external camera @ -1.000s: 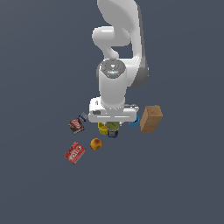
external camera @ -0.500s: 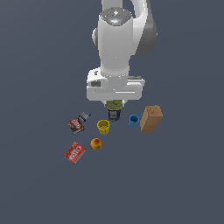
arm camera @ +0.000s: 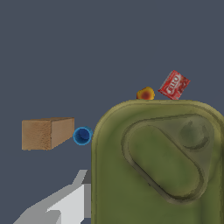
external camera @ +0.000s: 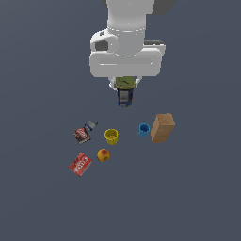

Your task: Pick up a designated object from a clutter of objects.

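Observation:
The designated object, a rectangular can with an olive-green lid and dark blue sides, hangs in the air above the clutter of objects. My gripper (external camera: 125,92) is shut on it under the white hand, and the fingers are mostly hidden. In the wrist view the green-lidded can (arm camera: 162,162) fills much of the picture, with a grey finger (arm camera: 65,205) beside it. Below on the floor stand the yellow cup (external camera: 111,136) and the orange-red fruit (external camera: 103,155).
A blue cup (external camera: 144,130) stands beside a tan box (external camera: 162,127) at the exterior view's right. A dark red packet (external camera: 82,135) and a red flat box (external camera: 80,164) lie at its left. The wrist view also shows the tan box (arm camera: 46,132) and blue cup (arm camera: 82,135).
The arm has risen from the clutter, lifting the green-lidded can well above the cups. The other items have stayed in place.

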`<state>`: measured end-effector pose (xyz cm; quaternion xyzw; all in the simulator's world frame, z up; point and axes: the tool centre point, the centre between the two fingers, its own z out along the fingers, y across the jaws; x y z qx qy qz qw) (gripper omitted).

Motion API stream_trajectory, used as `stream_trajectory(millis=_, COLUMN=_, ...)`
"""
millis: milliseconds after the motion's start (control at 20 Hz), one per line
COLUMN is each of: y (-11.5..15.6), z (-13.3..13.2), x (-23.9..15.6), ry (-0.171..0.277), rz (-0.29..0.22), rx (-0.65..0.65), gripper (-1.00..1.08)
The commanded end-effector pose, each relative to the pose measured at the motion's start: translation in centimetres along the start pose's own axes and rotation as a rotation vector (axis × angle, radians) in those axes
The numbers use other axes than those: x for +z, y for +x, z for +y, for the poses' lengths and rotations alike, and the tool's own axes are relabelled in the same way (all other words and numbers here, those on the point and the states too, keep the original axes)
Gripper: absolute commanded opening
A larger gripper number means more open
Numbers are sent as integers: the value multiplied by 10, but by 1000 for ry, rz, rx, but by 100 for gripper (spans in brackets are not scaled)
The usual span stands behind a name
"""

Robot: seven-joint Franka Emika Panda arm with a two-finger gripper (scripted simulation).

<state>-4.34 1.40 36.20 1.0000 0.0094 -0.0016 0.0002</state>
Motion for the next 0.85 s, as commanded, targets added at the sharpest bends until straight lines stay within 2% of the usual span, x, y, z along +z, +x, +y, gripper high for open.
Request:
stream_trajectory(millis=0, y=-6, z=-1, x=-24, ry=0, rz=3, rx=0, gripper=-100)
stream_trajectory(millis=400, y=-17, z=-5, x=-72, ry=0, rz=3, rx=0, gripper=-100)
stream_trajectory(millis=800, y=-18, z=-6, x=-87, ry=0, rz=3, rx=0, gripper=-100)
